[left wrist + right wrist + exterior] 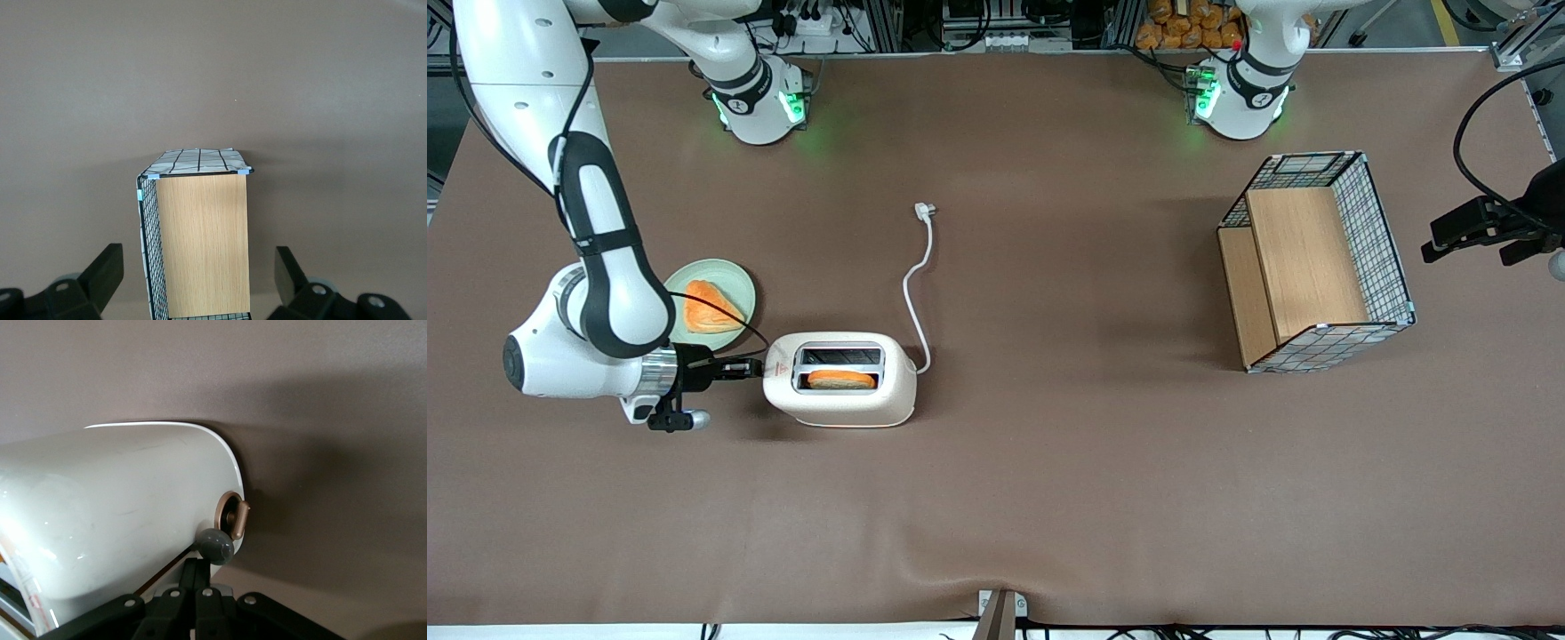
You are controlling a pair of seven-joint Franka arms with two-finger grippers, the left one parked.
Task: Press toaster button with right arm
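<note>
The end effector [749, 367] touches the toaster [840, 380] end, beside the plate [740, 283].

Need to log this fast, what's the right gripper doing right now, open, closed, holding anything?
Gripper: shut, holding nothing, tips at the toaster end by the button.

Robotics laboratory: two arm bases [760, 102] bolted to a brown-covered counter [1049, 498], with cabled equipment racks [978, 22] alongside.

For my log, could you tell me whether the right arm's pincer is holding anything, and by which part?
Nothing is held: the pincer sits at the toaster's narrow end, its shut tips against the grey toaster button, pressing rather than gripping.
</note>
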